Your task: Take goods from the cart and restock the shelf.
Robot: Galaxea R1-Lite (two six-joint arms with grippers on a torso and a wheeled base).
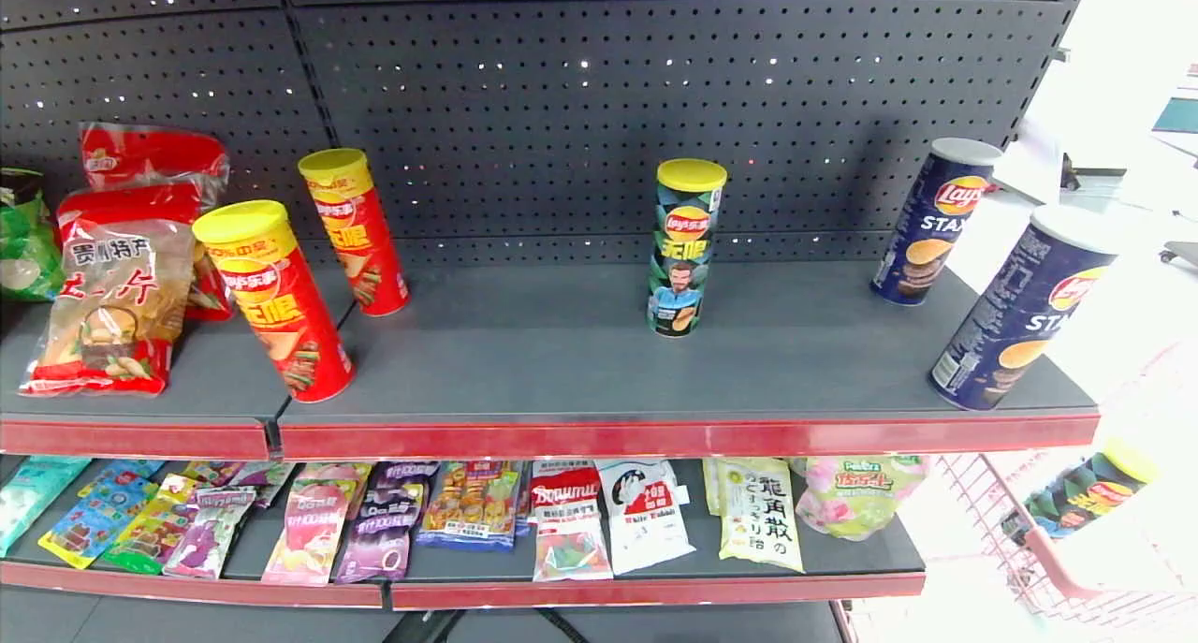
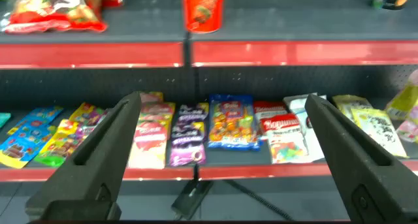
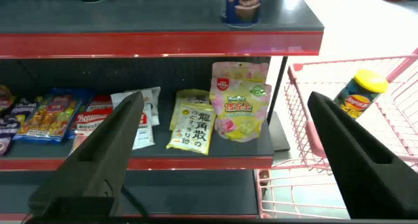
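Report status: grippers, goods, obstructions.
Open, empty: left gripper, right gripper. One yellow-lidded can in cart. Room on upper shelf; no obstruction seen.

The middle chip can stands on the top shelf, toward the back. To its left stand the left back can and, nearer the front edge, the left front can, with the snack bags even farther left; to its right stand the right back can and, at the front corner, the right front can. Under the middle chip can, candy packets lie in a row on the lower shelf, and down to its right the cart holds the cart can.
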